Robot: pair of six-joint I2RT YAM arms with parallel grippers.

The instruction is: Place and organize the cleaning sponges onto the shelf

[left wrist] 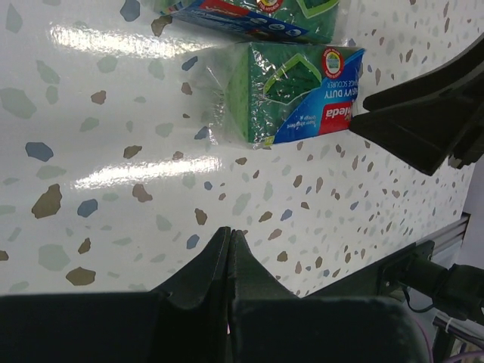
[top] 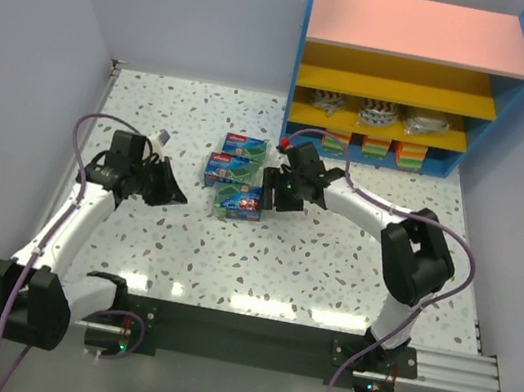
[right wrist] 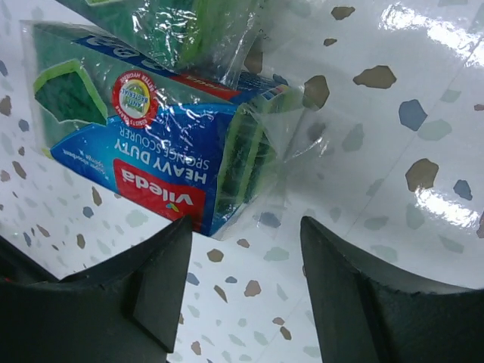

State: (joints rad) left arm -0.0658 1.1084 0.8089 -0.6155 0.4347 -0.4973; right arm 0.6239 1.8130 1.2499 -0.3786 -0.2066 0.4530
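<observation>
Three green and blue flat sponge packs lie in a column on the table: far (top: 244, 145), middle (top: 228, 170) and nearest (top: 240, 202). My right gripper (top: 271, 190) hovers open at the nearest pack's right end. In the right wrist view that pack (right wrist: 151, 151) lies just beyond the open right gripper (right wrist: 246, 223), with nothing between the fingers. My left gripper (top: 177, 196) is shut and empty, left of the packs. Its closed tips (left wrist: 229, 231) point toward the nearest pack (left wrist: 295, 94). The shelf (top: 423, 30) stands at the back right with several sponge packs on its lower boards.
On the shelf, three striped and silvery packs (top: 379, 110) sit on a yellow board. Three orange-yellow-green blocks (top: 375, 147) sit at the bottom. Purple walls close in left and back. A small white object (top: 163, 138) lies near the left arm.
</observation>
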